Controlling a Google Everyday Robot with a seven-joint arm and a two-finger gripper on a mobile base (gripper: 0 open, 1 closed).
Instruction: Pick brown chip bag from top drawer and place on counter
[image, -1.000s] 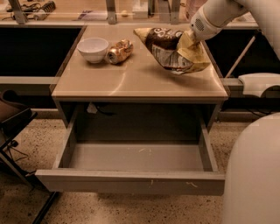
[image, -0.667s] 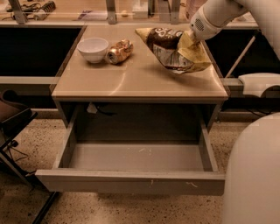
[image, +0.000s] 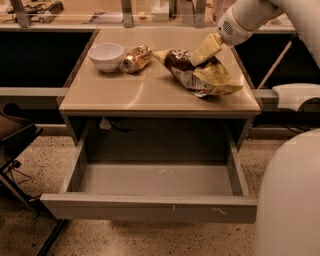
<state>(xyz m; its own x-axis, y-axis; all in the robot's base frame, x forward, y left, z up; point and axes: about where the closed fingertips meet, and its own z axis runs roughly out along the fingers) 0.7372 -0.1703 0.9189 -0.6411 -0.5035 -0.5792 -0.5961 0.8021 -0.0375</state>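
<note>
Brown chip bag (image: 200, 76) lying on the counter (image: 150, 95), right half, closer to the near edge than the far one. Dark brown end with white lettering toward the left and far side, crinkled yellow end splayed toward the right edge, silvery patch facing near. Gripper (image: 195, 60) over the far part of the bag, slanting down from the upper right, pale yellow tip at the dark brown section. Touching or just above it: can't tell. Spread, not clamped, though from this angle it reads as a single wedge. White arm (image: 250, 15) running off toward the top right corner. Top drawer (image: 150, 209) pulled out to the near side below the counter, grey bottom and side walls exposed, a few pale scuffs on the bottom and the front panel. White bowl (image: 106, 56) upright on the far-left part of the counter. Crushed golden can (image: 136, 58) on its side just right of the bowl, contact unclear, other end near the bag's left tip. Dark cable (image: 117, 126) hanging in the recess under the counter. Rounded white robot body (image: 292, 200) filling the near right. Cluttered shelf with metal posts (image: 127, 12) past the counter's far edge.
</note>
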